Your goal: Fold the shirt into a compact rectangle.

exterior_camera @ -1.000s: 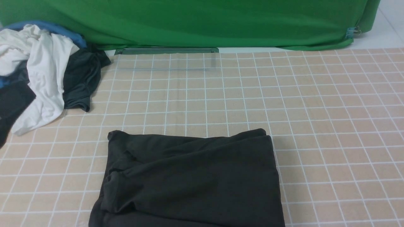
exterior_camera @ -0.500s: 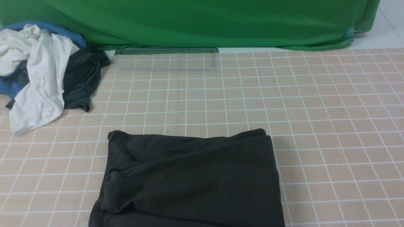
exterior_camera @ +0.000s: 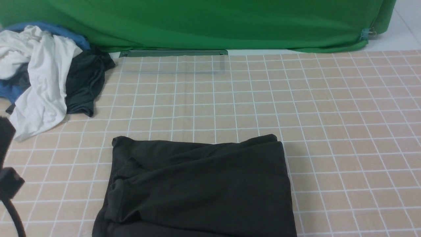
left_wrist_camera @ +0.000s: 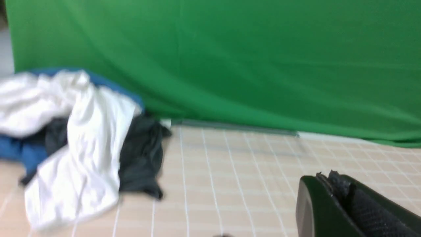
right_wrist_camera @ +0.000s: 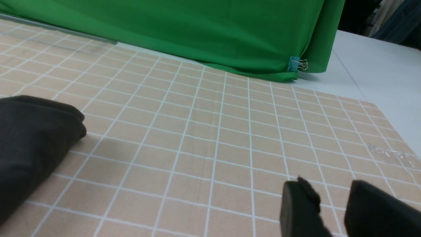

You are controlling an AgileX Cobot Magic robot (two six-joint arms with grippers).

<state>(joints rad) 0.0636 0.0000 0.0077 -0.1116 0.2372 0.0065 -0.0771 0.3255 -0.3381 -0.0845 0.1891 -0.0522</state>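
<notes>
The black shirt point(exterior_camera: 200, 187) lies folded into a rough rectangle at the near middle of the checked cloth, with some bunched folds on its left side. One rounded corner of the shirt point(right_wrist_camera: 33, 141) shows in the right wrist view. My left gripper point(left_wrist_camera: 329, 176) is shut with nothing in it, above the cloth to the left of the shirt. Part of my left arm point(exterior_camera: 8, 177) shows at the front view's left edge. My right gripper point(right_wrist_camera: 332, 187) is open and empty, over bare cloth to the right of the shirt.
A pile of clothes sits at the far left: a white garment point(exterior_camera: 42, 82), a dark grey-green garment point(exterior_camera: 84, 82) and a blue one point(exterior_camera: 56, 29). A green backdrop point(exterior_camera: 210, 23) closes off the back. The checked cloth point(exterior_camera: 329, 115) ends at bare white table point(right_wrist_camera: 378, 65) on the right.
A dark part of my left arm has come back into the front view at the left edge. The shirt and the clothes pile have not moved.
</notes>
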